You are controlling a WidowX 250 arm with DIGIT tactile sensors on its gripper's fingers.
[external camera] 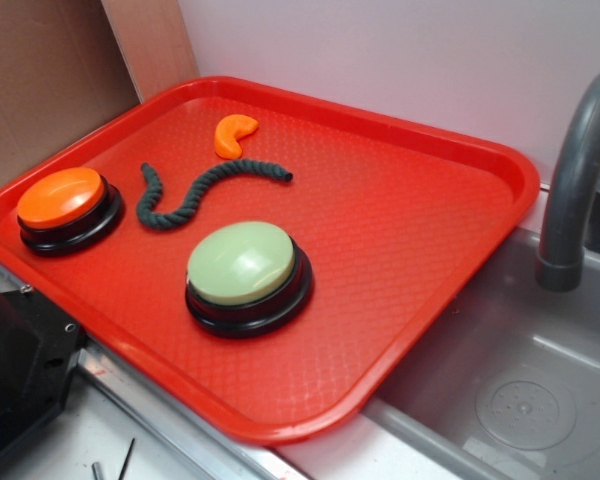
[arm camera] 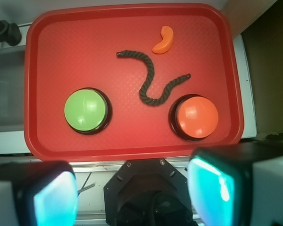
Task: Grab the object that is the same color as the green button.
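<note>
Four things: they lie on a red tray (external camera: 460, 240)
Green rope (arm camera: 151, 77): a dark wavy piece, middle of the wrist view, flat on the tray, touching nothing
Green button (arm camera: 85, 109): big and round, lower left of the wrist view, well apart from the rope
Orange button (arm camera: 196, 117): lower right, just beside the rope's low bend
Orange crescent (arm camera: 163, 40): upper right, near the rope
End effector (arm camera: 132, 195): bottom edge of the wrist view, fingers (arm camera: 217, 188) spread wide, holding nothing, off the tray
</note>
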